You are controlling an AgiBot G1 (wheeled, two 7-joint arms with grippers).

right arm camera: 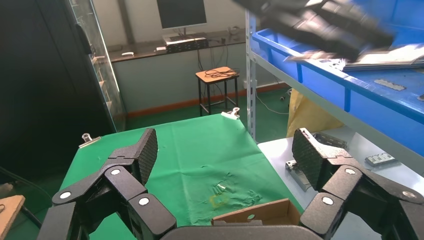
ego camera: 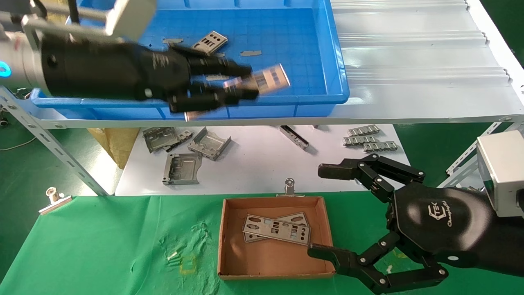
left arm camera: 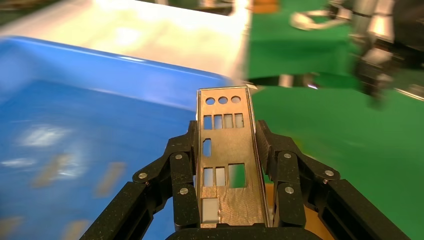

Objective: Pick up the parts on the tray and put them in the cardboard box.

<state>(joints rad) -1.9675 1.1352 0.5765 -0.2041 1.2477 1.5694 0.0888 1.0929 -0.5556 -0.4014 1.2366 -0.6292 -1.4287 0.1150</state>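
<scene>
Left end effector (ego camera: pixel 239 88) is up over the blue tray (ego camera: pixel 319 49), fingers clamped on 1 plate (ego camera: pixel 268 78), gripping its long edges so the long axis runs straight out past the fingertips. 1 more part (ego camera: pixel 209 42) lies on the tray floor behind it. The cardboard box (ego camera: pixel 223 241) sits below and nearer the robot on the green tabletop (ego camera: pixel 102 246), already holding 2 plates (ego camera: pixel 276 230). To my eye, the carry has to come down and toward the robot. Right end effector (ego camera: pixel 323 213) waits just beside the box, fingers spread wide, empty.

Bright even light; left pincer (ego camera: pixel 241 84) motion-blurred.
</scene>
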